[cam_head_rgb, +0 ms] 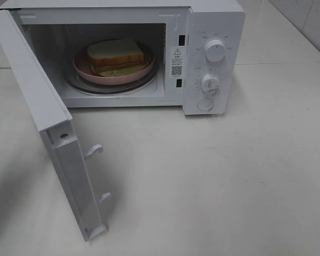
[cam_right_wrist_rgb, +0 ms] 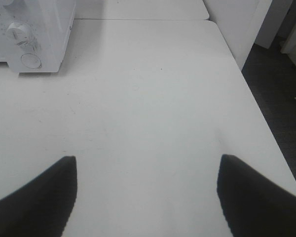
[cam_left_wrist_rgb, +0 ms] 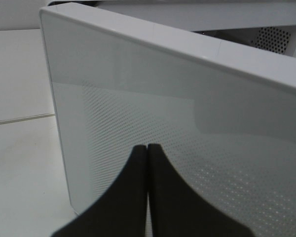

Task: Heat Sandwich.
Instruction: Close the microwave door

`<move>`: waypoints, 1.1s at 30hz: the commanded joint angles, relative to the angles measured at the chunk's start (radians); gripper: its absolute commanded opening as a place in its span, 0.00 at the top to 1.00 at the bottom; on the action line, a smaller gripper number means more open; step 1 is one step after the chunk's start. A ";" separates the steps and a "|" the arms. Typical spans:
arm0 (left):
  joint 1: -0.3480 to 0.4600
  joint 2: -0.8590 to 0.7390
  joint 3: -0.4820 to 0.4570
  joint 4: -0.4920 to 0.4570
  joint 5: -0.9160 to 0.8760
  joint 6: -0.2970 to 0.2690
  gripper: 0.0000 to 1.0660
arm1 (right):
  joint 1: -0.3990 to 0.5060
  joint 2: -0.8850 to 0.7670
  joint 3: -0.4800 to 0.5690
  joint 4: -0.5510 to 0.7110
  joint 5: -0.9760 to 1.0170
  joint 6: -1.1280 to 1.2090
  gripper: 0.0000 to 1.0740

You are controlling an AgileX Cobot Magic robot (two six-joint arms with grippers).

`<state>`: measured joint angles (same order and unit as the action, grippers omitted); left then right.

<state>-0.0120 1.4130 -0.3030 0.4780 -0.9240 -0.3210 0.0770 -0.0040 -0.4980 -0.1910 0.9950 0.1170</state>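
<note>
The sandwich (cam_head_rgb: 116, 53) sits inside the microwave (cam_head_rgb: 213, 16): one sandwich, white bread with a tan crust, a brown filling and a pale yellow-green layer showing along its near edge. It lies on a single round pink plate (cam_head_rgb: 82, 66), and the plate rests on the glass turntable (cam_head_rgb: 77, 85) in the middle of the cavity. The microwave door (cam_head_rgb: 37, 90) is swung wide open toward the front left, with two white latch hooks (cam_head_rgb: 95, 151) sticking out of its inner edge, one above the other. On the control panel to the right of the cavity I count two round knobs, an upper one (cam_head_rgb: 215, 49) and a lower one (cam_head_rgb: 210, 82), and one round button (cam_head_rgb: 205, 104) beneath them. A warning sticker (cam_head_rgb: 177, 61) is stuck on the frame beside the opening. All of it stands on a white table (cam_head_rgb: 229, 176). The left gripper (cam_left_wrist_rgb: 147, 147) has its two dark fingers pressed together with nothing between them, right in front of the door's dotted outer face; whether it touches the door I cannot tell. The right gripper (cam_right_wrist_rgb: 147, 160) is spread wide and empty above the bare table, well apart from the microwave.
</note>
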 commanded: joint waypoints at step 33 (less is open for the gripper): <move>-0.481 0.296 -0.337 -0.379 0.008 0.211 1.00 | -0.008 -0.027 0.000 -0.004 -0.003 -0.007 0.30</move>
<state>-0.4580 1.6860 -0.5970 0.1510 -0.9250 -0.1380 0.0770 -0.0040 -0.4980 -0.1900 0.9950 0.1170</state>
